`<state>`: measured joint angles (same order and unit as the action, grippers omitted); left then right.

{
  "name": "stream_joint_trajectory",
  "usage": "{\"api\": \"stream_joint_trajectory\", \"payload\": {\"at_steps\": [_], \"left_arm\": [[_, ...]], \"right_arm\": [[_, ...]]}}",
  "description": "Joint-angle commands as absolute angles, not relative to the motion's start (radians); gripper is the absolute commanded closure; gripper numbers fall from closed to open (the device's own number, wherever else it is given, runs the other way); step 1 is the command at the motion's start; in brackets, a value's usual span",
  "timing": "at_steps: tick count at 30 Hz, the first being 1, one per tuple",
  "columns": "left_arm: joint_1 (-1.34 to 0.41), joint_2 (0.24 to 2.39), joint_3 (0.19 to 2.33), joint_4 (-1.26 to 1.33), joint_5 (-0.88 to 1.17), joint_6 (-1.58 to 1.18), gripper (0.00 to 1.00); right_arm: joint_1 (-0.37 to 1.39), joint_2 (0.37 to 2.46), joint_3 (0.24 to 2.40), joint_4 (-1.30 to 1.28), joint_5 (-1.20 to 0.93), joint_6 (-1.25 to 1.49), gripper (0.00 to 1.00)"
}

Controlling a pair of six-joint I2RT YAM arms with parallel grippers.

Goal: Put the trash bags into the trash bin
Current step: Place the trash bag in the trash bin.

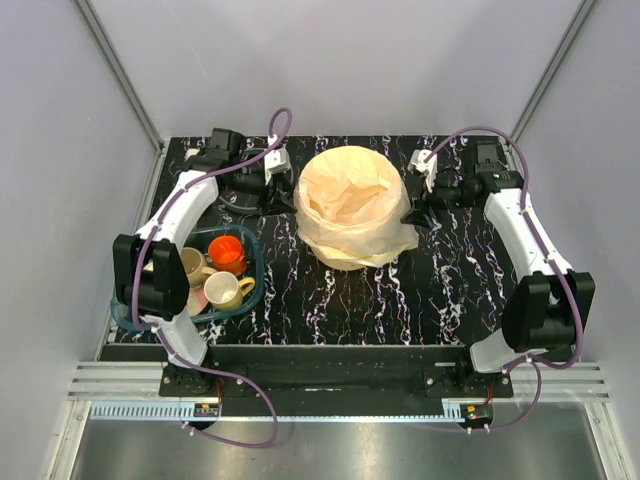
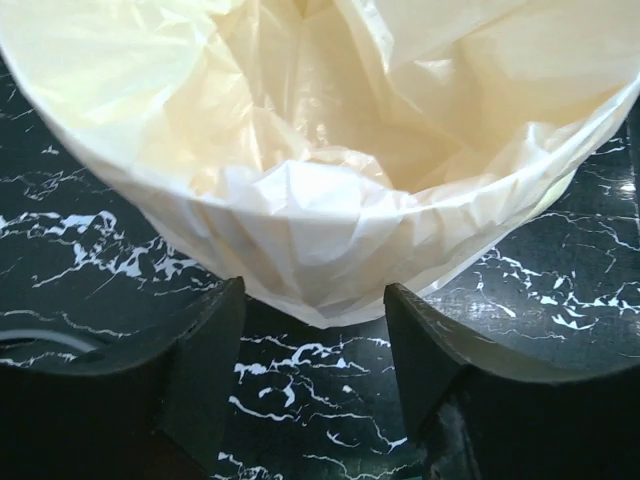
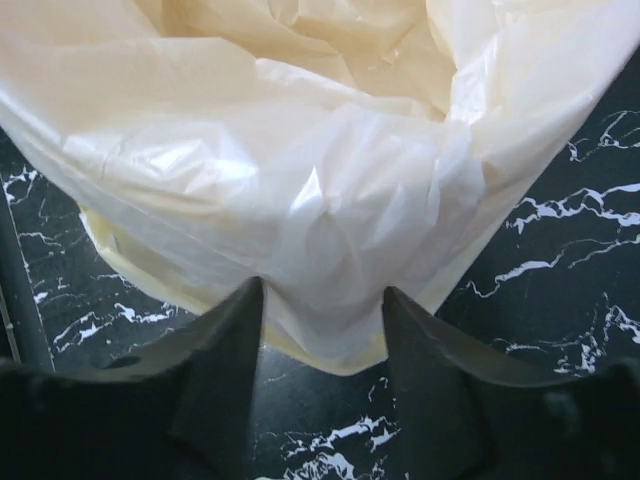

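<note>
A trash bag (image 1: 352, 205) of pale yellowish crinkly film is draped over the round trash bin in the middle of the table. It lines the inside and hangs down the outside, so only the bin's base shows. My left gripper (image 1: 283, 195) is at the bag's left side. Its jaws are open, with the hanging hem (image 2: 320, 290) between the fingertips and not pinched. My right gripper (image 1: 412, 215) is at the bag's right side, also open. The hem (image 3: 330, 300) hangs between its fingers (image 3: 235, 330).
A teal dish tray (image 1: 256, 290) stands at the left front and holds an orange cup (image 1: 227, 252) and cream mugs (image 1: 226, 290). The table top is black marble (image 1: 420, 300). Grey enclosure walls stand close on three sides.
</note>
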<state>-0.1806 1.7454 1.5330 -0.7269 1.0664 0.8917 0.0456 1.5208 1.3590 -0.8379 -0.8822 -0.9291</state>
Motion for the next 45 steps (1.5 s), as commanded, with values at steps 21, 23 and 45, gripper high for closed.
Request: {"api": "stream_joint_trajectory", "payload": {"at_steps": [21, 23, 45], "left_arm": [[-0.215, 1.798, 1.442, -0.767, 1.048, 1.113, 1.00], [-0.215, 1.807, 1.433, -0.767, 1.032, 1.120, 1.00], [-0.141, 1.657, 1.486, -0.854, 1.124, 1.152, 0.27]], "right_arm": [[0.060, 1.608, 1.181, -0.620, -0.899, -0.919, 1.00], [0.060, 1.618, 1.154, -0.603, -0.910, -0.907, 1.00], [-0.029, 1.483, 1.290, -0.752, -1.011, -0.980, 0.11]]}}
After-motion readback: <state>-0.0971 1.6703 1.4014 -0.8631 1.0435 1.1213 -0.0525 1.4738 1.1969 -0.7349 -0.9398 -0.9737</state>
